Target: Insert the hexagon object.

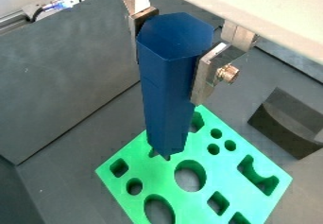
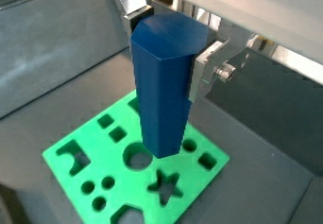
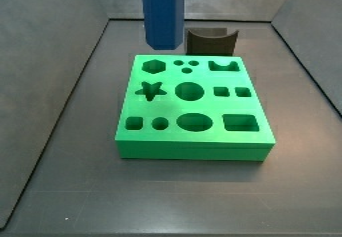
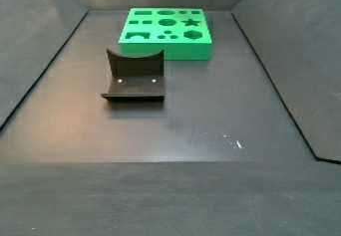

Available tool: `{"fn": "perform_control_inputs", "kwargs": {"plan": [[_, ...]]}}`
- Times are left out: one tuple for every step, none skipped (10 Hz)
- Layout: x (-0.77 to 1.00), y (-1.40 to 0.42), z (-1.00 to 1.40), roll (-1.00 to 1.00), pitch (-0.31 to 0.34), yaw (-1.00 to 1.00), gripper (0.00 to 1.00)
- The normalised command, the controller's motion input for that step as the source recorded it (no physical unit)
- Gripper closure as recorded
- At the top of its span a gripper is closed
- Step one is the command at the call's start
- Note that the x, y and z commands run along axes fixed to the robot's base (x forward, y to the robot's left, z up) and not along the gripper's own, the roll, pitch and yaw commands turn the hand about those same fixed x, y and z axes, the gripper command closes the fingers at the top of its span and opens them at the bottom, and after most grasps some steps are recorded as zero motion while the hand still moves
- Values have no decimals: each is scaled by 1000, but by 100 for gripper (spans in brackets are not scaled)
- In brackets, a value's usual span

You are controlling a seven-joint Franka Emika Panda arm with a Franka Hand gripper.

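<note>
Above the green shape board (image 3: 194, 106), the hand (image 1: 177, 53) is clenched on the upright blue hexagon object (image 2: 164, 86), whose lower end hangs roughly over the hexagonal hole (image 3: 156, 66).

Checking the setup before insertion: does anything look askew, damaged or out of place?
Nothing stands out. The gripper holds the blue hexagon piece upright above the green board, which lies flat. The fixture stands apart from it.
</note>
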Motion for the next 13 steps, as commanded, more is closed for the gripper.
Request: {"fn": "perform_control_inputs", "kwargs": {"plan": [[0,966,-703,-154,-106,0,100],[0,974,-709,-144,-104,0,100],[-137,966,-803,-64,-67,0,100],[0,169,-803,0,0,-886,100],[0,0,-703,0,-34,-1000,100],[0,0,-417,-27,-113,-1000,100],[20,143,-209,-166,-181,-706,100],[26,337,-40,-267,-180,-431,100],[0,577,0,-337,-117,-137,100],[-309,666,-34,-243,-70,-31,100],[-394,226,-180,0,-54,-186,100],[-491,0,-209,0,-59,-323,100],[-266,-57,-114,-29,-41,-314,100]]}}
